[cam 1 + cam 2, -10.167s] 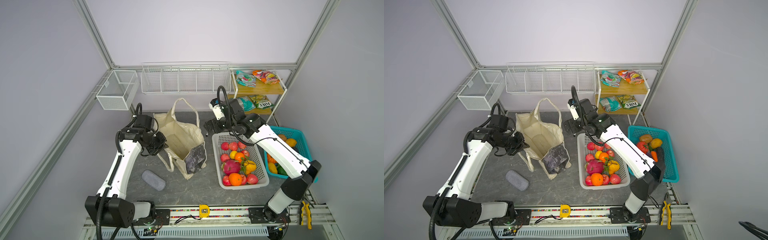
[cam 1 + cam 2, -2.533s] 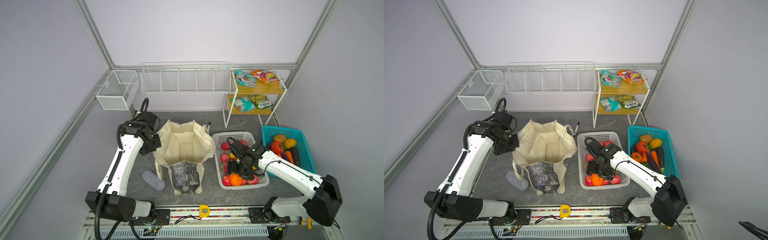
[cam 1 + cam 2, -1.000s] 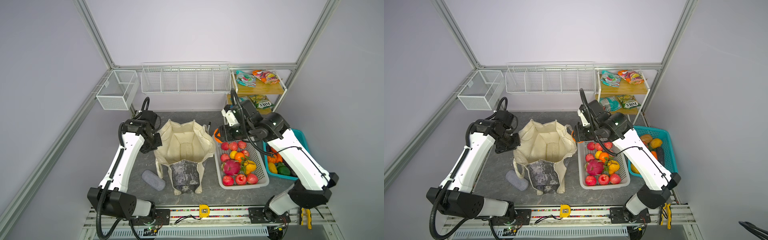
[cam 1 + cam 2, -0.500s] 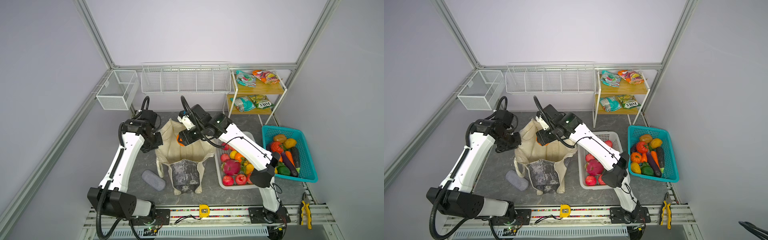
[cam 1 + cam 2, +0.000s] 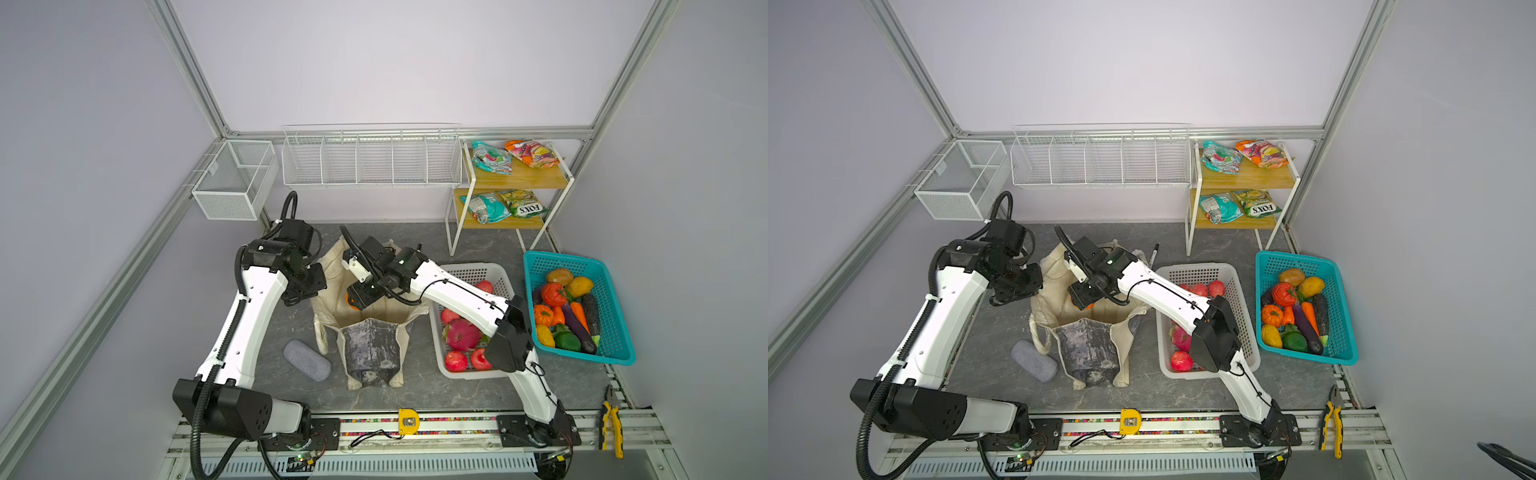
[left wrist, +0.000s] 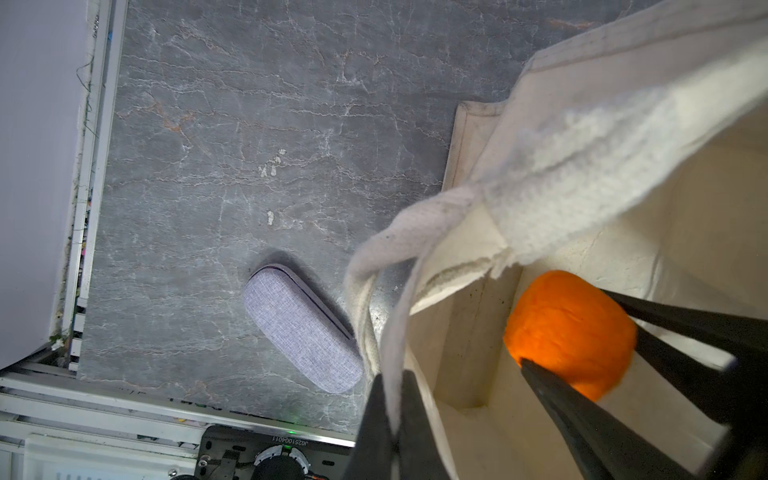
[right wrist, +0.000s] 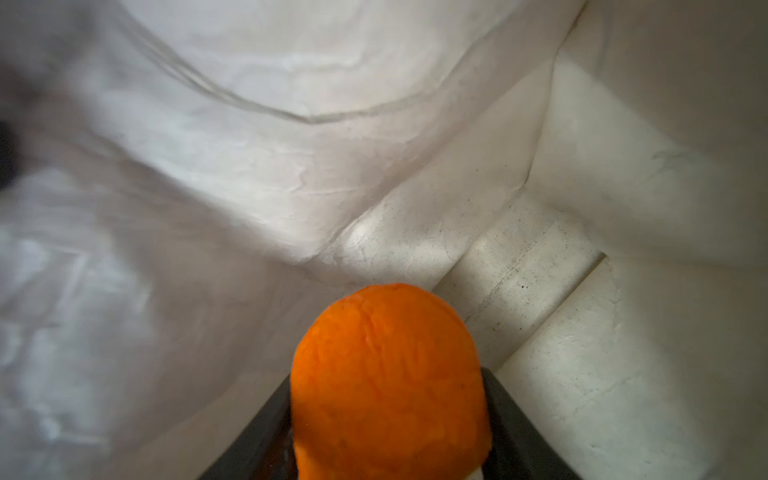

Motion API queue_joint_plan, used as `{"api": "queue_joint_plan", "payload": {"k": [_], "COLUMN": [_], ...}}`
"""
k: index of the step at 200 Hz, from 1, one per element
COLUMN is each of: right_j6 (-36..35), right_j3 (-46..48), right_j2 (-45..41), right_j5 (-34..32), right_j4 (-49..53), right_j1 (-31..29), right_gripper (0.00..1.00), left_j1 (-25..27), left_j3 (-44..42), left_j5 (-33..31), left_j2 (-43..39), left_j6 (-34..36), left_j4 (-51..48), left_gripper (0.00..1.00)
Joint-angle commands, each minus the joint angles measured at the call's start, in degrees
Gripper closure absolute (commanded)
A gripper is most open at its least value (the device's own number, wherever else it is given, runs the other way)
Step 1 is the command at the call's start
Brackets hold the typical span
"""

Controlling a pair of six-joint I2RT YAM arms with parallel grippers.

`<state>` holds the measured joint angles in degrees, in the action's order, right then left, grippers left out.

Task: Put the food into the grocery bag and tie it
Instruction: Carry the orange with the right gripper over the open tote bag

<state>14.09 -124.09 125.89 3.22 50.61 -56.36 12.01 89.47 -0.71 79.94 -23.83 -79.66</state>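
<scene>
The right gripper (image 7: 386, 419) clamps a round orange fruit (image 7: 384, 357) between its two black fingers. It holds the fruit inside the open mouth of the cream canvas tote bag (image 5: 332, 270), below the rim and above the bag's floor. Just beside it, the left gripper (image 6: 392, 405) is pinched tight on a cream strip of fabric at the bag's edge. Beyond that gripper, a grey oval fabric case (image 6: 301, 328) lies on the grey marbled tabletop (image 6: 249, 124), close to the bag.

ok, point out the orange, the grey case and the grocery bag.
orange (image 7: 386, 374): right wrist view, peel centre.
grey case (image 6: 299, 328): left wrist view, fabric top.
grocery bag (image 5: 370, 353): in a top view, dark panel.
</scene>
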Motion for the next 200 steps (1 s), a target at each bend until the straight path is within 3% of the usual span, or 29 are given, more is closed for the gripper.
{"api": "queue_joint_plan", "payload": {"k": [1,47,139,200], "right_j6": [-1.8,-0.9,4.4,5.9], "right_j3": [3.6,9.5,8.9,9.6], "right_j2": [-0.4,-0.1,6.4,6.5], "right_j5": [-1.7,-5.0,-7.2,-8.2], "right_j4": [-7.6,-13.1,-10.4,-9.6], "right_j1": [-0.2,0.3,1.6,1.5], "right_gripper": [0.42,0.42,0.39,0.15], "left_j1": [-0.1,-0.1,-0.1,-0.1], "left_j3": [0.3,0.0,-3.0,-3.6], "left_j5": [0.3,-0.1,-1.1,-0.1], "left_j2": [-2.0,-3.8,-6.7,-7.3], "left_j6": [-1.2,-2.1,-1.8,-2.1], "left_j4": [1.0,1.4,1.5,2.8], "left_gripper": [1.0,1.0,1.0,1.0]}}
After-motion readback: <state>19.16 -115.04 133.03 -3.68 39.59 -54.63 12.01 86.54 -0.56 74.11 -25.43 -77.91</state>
